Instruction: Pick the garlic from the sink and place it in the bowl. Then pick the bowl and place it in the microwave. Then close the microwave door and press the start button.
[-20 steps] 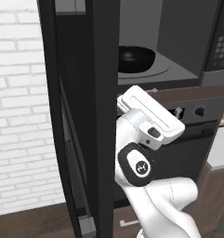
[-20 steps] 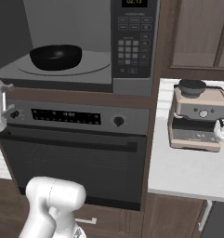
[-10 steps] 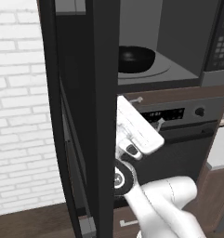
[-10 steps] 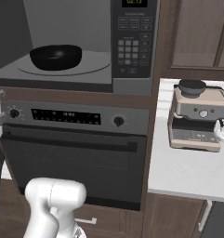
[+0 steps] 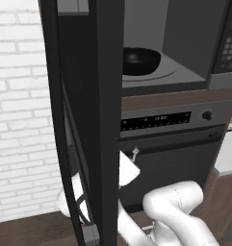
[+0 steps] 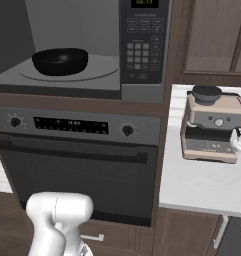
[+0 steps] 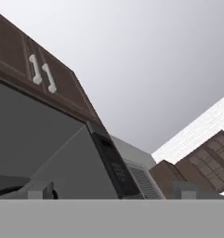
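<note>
One microwave (image 6: 82, 45), one oven (image 6: 77, 165) under it, one coffee machine (image 6: 212, 127) on the white counter (image 6: 202, 185) at 3 o'clock from the oven, and one bowl (image 6: 60, 61). That's the whole inventory.

The bowl, glossy black, sits on the round turntable inside the microwave cavity, a bit toward 9 o'clock of center in the right base view. Whether the garlic is in it can't be told, the inside is just dark. The microwave door (image 5: 96, 120) is swung wide open and stands edge-on as a tall dark panel in the left base view, at 9 o'clock from the bowl.

The arm is folded low, its white elbow at 5 o'clock in the left base view, with the wrist tucked behind the door's lower edge. The gripper (image 7: 113, 191) points up along the microwave toward the ceiling; its finger tips (image 7: 41, 190) stand far apart, so it's spread wide with nothing between them.
</note>
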You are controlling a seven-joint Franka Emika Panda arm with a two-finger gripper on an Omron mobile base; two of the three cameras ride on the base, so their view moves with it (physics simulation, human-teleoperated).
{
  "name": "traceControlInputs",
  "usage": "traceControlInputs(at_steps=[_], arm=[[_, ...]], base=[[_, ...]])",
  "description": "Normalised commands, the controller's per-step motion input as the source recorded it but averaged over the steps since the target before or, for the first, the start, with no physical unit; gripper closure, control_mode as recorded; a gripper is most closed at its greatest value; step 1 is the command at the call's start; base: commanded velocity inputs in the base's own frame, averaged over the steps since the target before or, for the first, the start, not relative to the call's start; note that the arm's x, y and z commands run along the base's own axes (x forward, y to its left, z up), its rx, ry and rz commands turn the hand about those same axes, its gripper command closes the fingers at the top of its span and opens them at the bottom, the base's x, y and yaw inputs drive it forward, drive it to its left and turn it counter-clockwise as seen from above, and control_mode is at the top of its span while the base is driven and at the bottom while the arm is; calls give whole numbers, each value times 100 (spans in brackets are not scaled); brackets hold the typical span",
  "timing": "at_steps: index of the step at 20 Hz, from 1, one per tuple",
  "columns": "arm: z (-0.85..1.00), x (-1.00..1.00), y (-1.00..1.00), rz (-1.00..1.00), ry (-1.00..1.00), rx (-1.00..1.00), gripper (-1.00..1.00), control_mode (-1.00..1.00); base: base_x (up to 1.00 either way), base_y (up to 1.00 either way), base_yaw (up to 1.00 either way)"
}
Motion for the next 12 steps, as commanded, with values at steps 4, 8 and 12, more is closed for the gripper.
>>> traceControlInputs(at_steps=[4, 8, 12], arm=[[-48, 6, 95, 11, 1, 0, -100, -100], [-11, 10, 98, 13, 1, 0, -100, -100], [0, 2, 99, 11, 0, 0, -100, -100]], base=[[0, 0, 0], [0, 0, 0], [0, 0, 0]])
